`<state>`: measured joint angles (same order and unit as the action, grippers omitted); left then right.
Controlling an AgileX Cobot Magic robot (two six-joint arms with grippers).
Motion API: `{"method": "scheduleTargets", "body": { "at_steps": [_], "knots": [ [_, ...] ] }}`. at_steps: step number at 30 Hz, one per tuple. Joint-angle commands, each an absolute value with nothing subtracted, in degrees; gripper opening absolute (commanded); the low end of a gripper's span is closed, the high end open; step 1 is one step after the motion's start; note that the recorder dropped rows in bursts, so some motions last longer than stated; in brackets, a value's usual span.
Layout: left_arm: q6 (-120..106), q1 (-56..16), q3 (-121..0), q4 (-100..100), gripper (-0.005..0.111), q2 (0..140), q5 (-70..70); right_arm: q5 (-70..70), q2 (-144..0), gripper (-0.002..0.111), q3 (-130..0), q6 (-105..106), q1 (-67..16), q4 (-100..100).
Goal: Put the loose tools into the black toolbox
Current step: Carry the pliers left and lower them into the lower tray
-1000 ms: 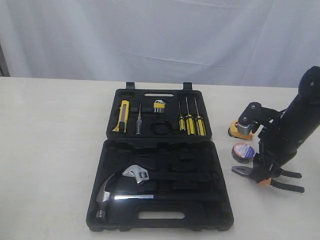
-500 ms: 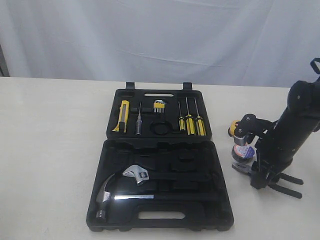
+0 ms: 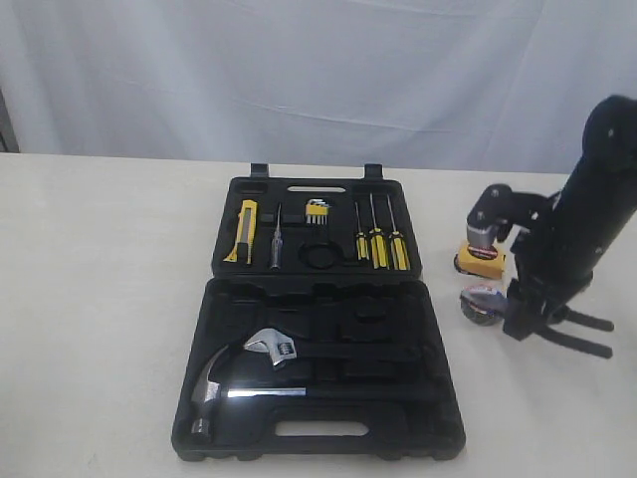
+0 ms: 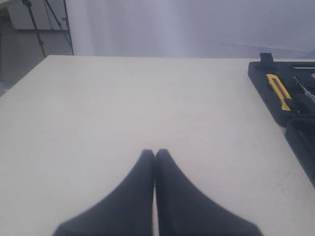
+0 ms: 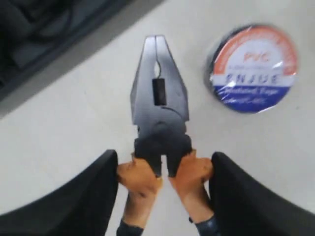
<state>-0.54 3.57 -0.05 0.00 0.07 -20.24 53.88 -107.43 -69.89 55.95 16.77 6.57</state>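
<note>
Between my right gripper's (image 5: 165, 156) two dark fingers (image 5: 93, 196), low at the right edge of the exterior view, sit the orange-and-black-handled pliers (image 5: 160, 105). Each finger presses an orange grip, so these jaws are clamped onto the handles, with the steel nose pointing toward the black toolbox (image 3: 443, 408). Whether the pliers are clear of the table (image 3: 100, 299) I cannot tell. Just beside the nose lies the dark tape roll with white-red label (image 5: 253, 69). A little further up the exterior view is the yellow tape measure (image 3: 480, 257); both are outside the case, to its right. The yellow-black utility knife (image 3: 242, 231) is already seated at the upper left of the lid. My left gripper (image 4: 155, 153) hangs over the table away from the case, jaws pressed together on nothing. I judge the step in hand to be moving the pliers. Next comes a lift, a swing left over the lower tray holding the hammer (image 3: 214, 383) and adjustable wrench (image 3: 279, 347), then a careful lowering into a free recess without nudging the tape roll.
</note>
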Motion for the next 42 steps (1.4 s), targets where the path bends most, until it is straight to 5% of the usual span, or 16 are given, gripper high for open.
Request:
{"method": "scheduleTargets", "body": {
  "at_steps": [1,12,20,42],
  "knots": [
    [-0.41,3.31,0.0,0.0,0.0,0.0,-19.62,56.31,-101.11,0.0,-74.51,55.91,14.97,9.8],
    [-0.41,3.31,0.0,0.0,0.0,0.0,-19.62,42.94,-106.66,0.0,-78.64,65.62,-0.84,11.91],
    [-0.41,3.31,0.0,0.0,0.0,0.0,-19.62,31.24,-119.14,0.0,-78.64,65.81,-2.14,12.8],
    [-0.41,3.31,0.0,0.0,0.0,0.0,-19.62,42.28,-120.31,0.0,-78.64,78.35,-2.39,27.61]
  ]
}}
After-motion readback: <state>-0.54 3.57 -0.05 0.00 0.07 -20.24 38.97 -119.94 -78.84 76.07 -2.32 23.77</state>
